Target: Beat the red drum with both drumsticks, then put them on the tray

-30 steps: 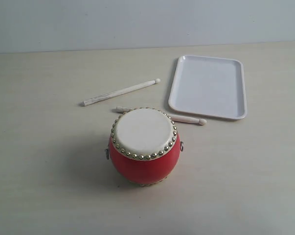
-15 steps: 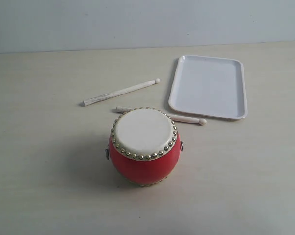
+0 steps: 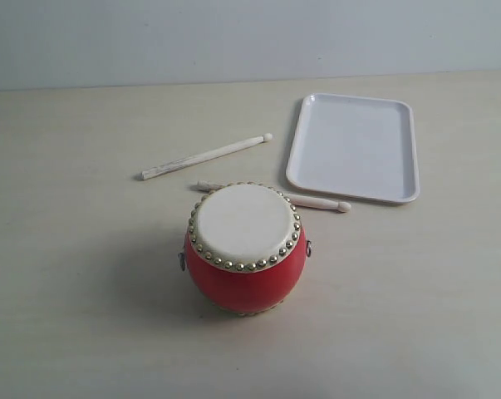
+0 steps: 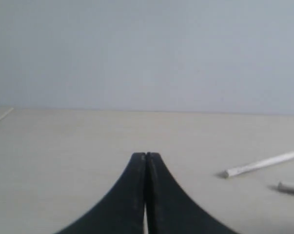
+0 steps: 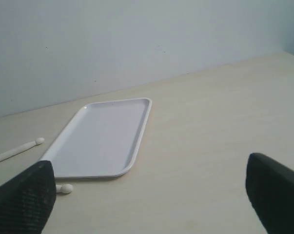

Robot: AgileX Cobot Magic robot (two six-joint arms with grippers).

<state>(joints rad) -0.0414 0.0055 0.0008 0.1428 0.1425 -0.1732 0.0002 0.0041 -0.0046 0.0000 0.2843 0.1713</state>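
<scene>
The red drum (image 3: 245, 248) stands upright on the table, cream head up. One drumstick (image 3: 205, 156) lies flat behind it to the left; the other drumstick (image 3: 316, 202) lies just behind the drum, partly hidden by it. The white tray (image 3: 354, 147) lies at the back right with nothing on it. Neither arm appears in the exterior view. My left gripper (image 4: 146, 155) is shut, empty, over bare table with a drumstick (image 4: 261, 164) off to one side. My right gripper (image 5: 151, 195) is open wide, empty, with the tray (image 5: 102, 137) and a drumstick tip (image 5: 65, 188) ahead.
A pale wall (image 3: 233, 37) rises along the table's far edge. Bare beige tabletop (image 3: 76, 274) stretches to the left, right and front of the drum.
</scene>
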